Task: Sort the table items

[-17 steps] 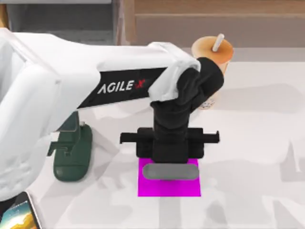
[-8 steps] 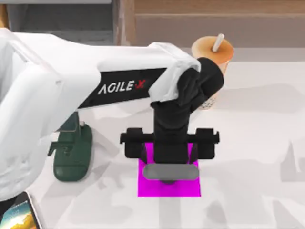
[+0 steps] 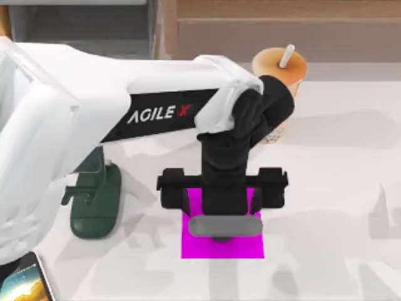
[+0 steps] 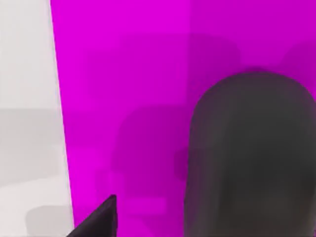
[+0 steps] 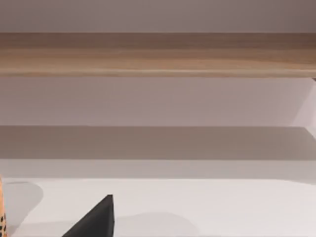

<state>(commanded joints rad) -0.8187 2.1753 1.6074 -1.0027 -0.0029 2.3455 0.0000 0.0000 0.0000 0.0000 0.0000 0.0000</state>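
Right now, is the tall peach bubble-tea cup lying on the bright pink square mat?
No, the tall peach bubble-tea cup stands upright at the table's far edge, apart from the bright pink square mat.

mouse (image 3: 223, 227) on mat (image 3: 250, 248); cup (image 3: 280, 75) behind; smartphone (image 3: 25, 283) far left.

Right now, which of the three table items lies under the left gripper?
The black mouse, lying on the magenta mat beneath the left gripper; the bubble-tea cup and smartphone are apart.

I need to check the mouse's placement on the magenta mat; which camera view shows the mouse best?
The left wrist view: the mouse looms large and dark against the magenta mat. The top view shows it mostly hidden beneath the left gripper.
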